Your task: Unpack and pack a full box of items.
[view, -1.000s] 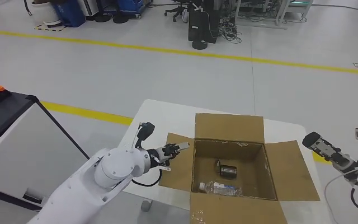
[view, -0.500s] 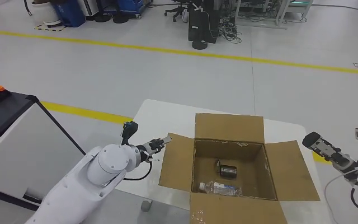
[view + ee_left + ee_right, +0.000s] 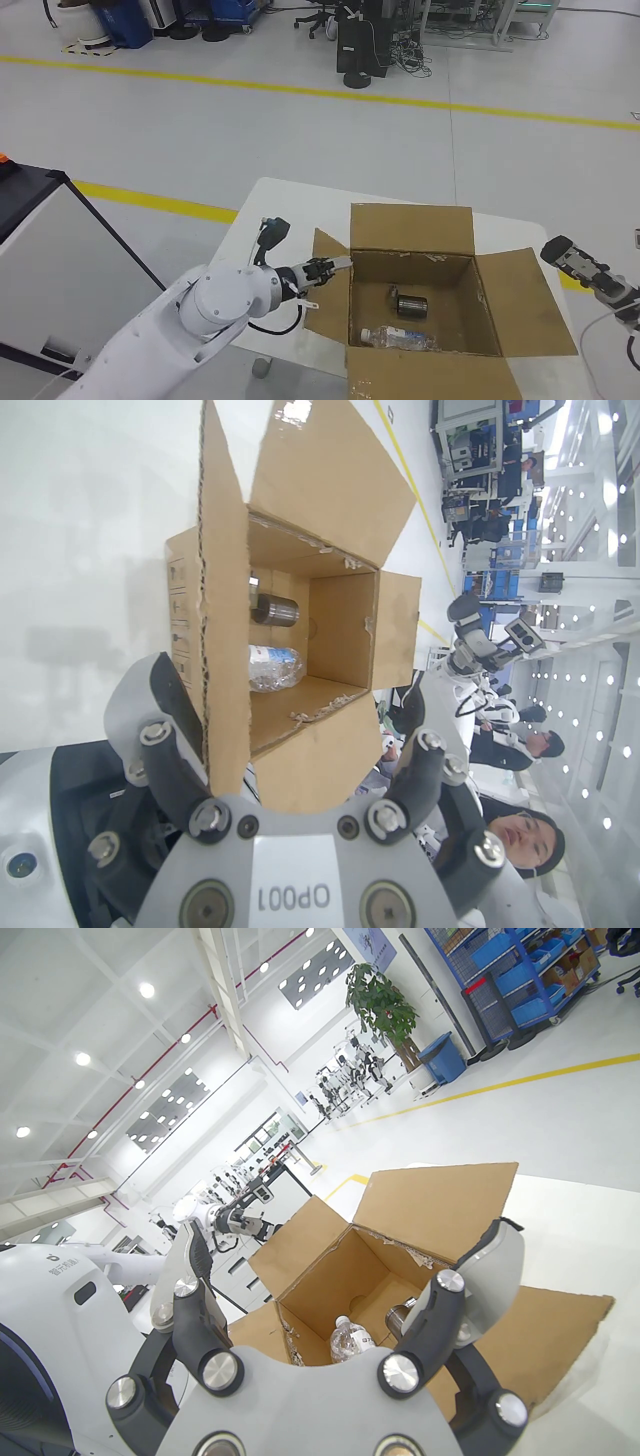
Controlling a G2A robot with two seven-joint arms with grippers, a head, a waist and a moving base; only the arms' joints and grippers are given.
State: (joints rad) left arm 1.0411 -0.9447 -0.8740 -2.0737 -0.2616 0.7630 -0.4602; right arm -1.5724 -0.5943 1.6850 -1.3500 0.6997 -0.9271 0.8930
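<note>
An open cardboard box (image 3: pixel 410 228) stands on the white table (image 3: pixel 290 210). On its floor lie a metal cylinder (image 3: pixel 408 304) and a clear plastic bottle (image 3: pixel 395 338). My left gripper (image 3: pixel 338 264) is at the box's left flap (image 3: pixel 328 290), which stands tilted up. In the left wrist view that flap (image 3: pixel 225 600) runs between the open fingers (image 3: pixel 165 710), close against one of them, with the cylinder (image 3: pixel 275 611) and bottle (image 3: pixel 272 667) beyond. My right gripper (image 3: pixel 560 250) hangs open off the box's right flap, empty; its wrist view looks into the box (image 3: pixel 440 1193).
The right flap (image 3: pixel 525 305) lies flat and reaches close to the table's right edge. The front flap (image 3: pixel 430 375) hangs over the near edge. A black-framed cart (image 3: pixel 30 220) stands on the floor to the left of the table.
My left gripper drew back to the left, then came back to the box. The left flap, lying flat before, now stands tilted up. The right arm has kept still.
</note>
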